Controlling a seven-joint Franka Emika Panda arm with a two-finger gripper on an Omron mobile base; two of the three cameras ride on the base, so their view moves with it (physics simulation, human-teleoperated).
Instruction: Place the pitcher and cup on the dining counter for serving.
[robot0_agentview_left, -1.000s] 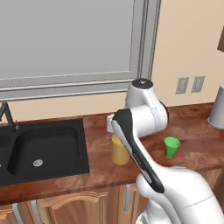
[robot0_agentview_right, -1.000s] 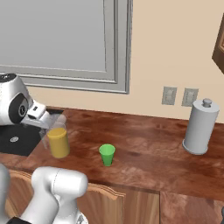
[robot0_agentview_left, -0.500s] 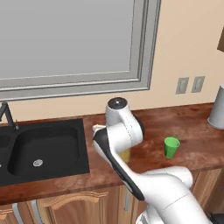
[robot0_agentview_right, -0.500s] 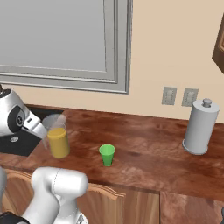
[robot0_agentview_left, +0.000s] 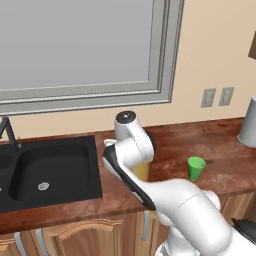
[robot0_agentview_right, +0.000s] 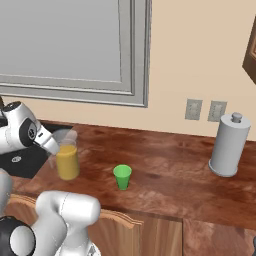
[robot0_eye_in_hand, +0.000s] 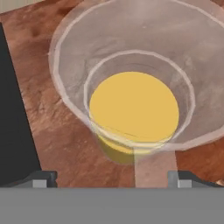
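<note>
The pitcher (robot0_agentview_right: 66, 156) stands upright on the reddish-brown sink counter (robot0_agentview_right: 170, 175), left of centre in the right base view, just beside the black sink (robot0_agentview_left: 47, 170) that fills the lower left of the left base view; orange liquid fills roughly its lower half. The cup (robot0_agentview_right: 122, 177) sits near it toward the centre of that frame, apart from it, and a grey canister (robot0_agentview_right: 228, 145) stands well away at the right. The gripper (robot0_eye_in_hand: 113, 180) hangs beside the pitcher, on its handle side, looking almost straight down into it, and its jaws stand released and spread wide, the two dark fingertips (robot0_eye_in_hand: 40, 179) showing at the bottom corners of the hand view with the pitcher's handle between them and nothing held. The likely step in hand is the descent to grasp the pitcher. The risks as I judge them: the clear wall is smooth and tapering, so a pinch taken too high near the rim could slip or squeeze the pitcher upward out of the grip; a finger coming down on the rim instead of outside it could tip the pitcher toward the sink and spill; and a tilted lift would slosh liquid, since the top is uncovered
</note>
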